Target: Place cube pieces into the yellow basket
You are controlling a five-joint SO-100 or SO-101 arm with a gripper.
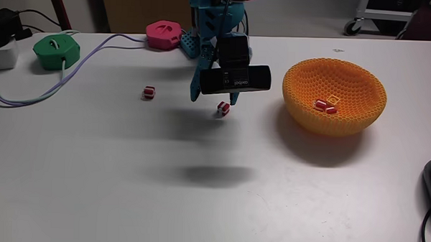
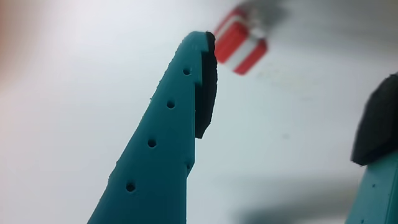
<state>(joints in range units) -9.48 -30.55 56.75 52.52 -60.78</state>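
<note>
A: Two red cubes with white bands lie out on the white table, but start with the big things.

B: The table fills the fixed view. On it, at the right, sits the yellow basket, a bowl of honeycomb mesh. Behind the middle stands the teal arm, with a black camera block fixed across its wrist.

A: And at the back left?

B: A green puck and a pink puck, with pale cables running from them across the table. A white box with a black plug sits at the far left edge.

A: What about the gripper?

B: It hangs over the middle of the table, pointing down. In the wrist view the two teal fingers with black pads stand well apart, with bare table between them, so it is spread wide and holds nothing.

A: Where are the cubes?

B: One red cube lies on the table right under the gripper tip. In the wrist view this cube sits just past the tip of the left finger, close beside it but not between the pads; it is blurred. The second red cube lies further left in the fixed view, well apart from the gripper.

A: Anything in the basket?

B: Yes, a red cube inside rests on the bottom, and another red cube is just beside it.
</note>
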